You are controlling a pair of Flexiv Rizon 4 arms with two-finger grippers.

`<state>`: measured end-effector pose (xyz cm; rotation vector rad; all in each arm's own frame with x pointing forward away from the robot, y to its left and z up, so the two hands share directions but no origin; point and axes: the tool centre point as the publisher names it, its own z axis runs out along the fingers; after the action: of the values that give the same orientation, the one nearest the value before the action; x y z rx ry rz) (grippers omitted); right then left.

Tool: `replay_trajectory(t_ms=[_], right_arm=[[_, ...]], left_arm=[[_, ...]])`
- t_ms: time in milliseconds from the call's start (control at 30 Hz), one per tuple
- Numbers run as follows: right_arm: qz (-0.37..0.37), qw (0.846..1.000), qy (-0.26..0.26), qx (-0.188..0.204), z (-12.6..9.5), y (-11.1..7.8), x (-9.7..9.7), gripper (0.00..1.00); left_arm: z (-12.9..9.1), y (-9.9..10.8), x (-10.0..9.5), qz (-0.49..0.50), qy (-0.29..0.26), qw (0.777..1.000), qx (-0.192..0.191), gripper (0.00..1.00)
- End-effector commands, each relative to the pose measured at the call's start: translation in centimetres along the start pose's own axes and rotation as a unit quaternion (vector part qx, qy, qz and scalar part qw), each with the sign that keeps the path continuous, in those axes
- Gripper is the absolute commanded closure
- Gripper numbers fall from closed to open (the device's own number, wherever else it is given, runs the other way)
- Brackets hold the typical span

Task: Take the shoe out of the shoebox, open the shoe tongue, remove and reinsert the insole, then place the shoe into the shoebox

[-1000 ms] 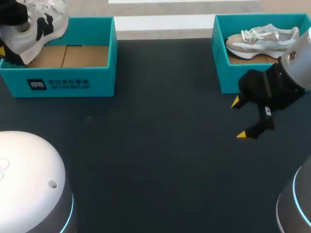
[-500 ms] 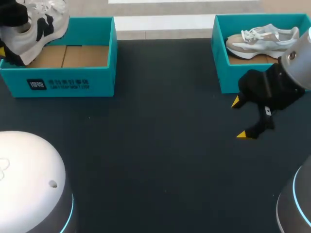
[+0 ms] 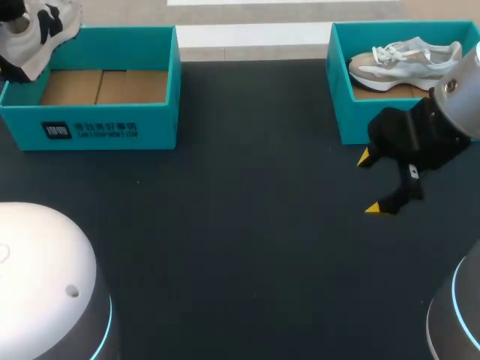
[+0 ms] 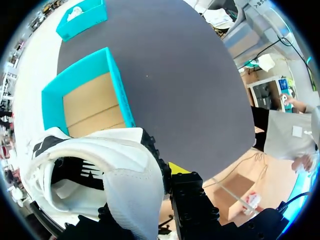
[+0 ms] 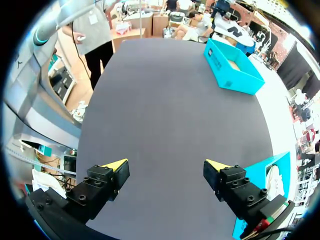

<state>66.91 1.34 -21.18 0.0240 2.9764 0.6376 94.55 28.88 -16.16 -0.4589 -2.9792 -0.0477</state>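
A white shoe with black patches hangs above the back left corner of the left teal shoebox. My left gripper is shut on its heel collar, one yellow tip showing beside the white shoe. Beneath and ahead lies the left shoebox, with only bare cardboard on its floor. My right gripper hovers open over the dark table, just in front of the right teal shoebox. Nothing sits between the fingers of the right gripper.
A beige and white shoe lies in the right shoebox. The left shoebox stands far to the left of the right gripper. Dark tabletop stretches between the boxes. Rounded arm bases fill both near corners.
My left gripper has carried the white shoe to the left, further off the left box. The right arm has stayed still.
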Motion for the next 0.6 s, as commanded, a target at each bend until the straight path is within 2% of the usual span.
replay_trajectory(t_ms=[33,167,300,367,500,533,567,600], right_arm=[[0.000,1.000,0.000,0.001,0.1,0.0,-0.1,0.00],[0.000,1.000,0.000,0.001,0.1,0.0,-0.1,0.00],[0.000,1.000,0.000,0.001,0.1,0.0,-0.1,0.00],[0.000,1.000,0.000,0.001,0.1,0.0,-0.1,0.00],[0.000,1.000,0.000,0.001,0.1,0.0,-0.1,0.00],[0.000,1.000,0.000,0.001,0.1,0.0,-0.1,0.00],[0.000,1.000,0.000,0.001,0.1,0.0,-0.1,0.00],[0.000,1.000,0.000,0.001,0.1,0.0,-0.1,0.00]], left_arm=[[0.4,1.4,-1.3,-0.019,-0.001,0.999,0.028,1.00],[1.4,2.6,-2.1,-0.039,-0.012,0.999,0.030,1.00],[2.6,3.8,-2.5,-0.041,-0.011,0.997,0.058,1.00],[3.0,4.1,-2.5,-0.033,-0.016,0.998,0.050,1.00],[3.3,4.5,-2.7,0.076,-0.002,0.996,0.037,1.00],[3.3,4.5,-2.7,0.136,0.013,0.991,0.017,1.00],[3.3,4.6,-2.9,0.149,0.007,0.989,0.008,1.00],[3.2,4.8,-3.0,0.212,0.023,0.977,0.000,1.00]])
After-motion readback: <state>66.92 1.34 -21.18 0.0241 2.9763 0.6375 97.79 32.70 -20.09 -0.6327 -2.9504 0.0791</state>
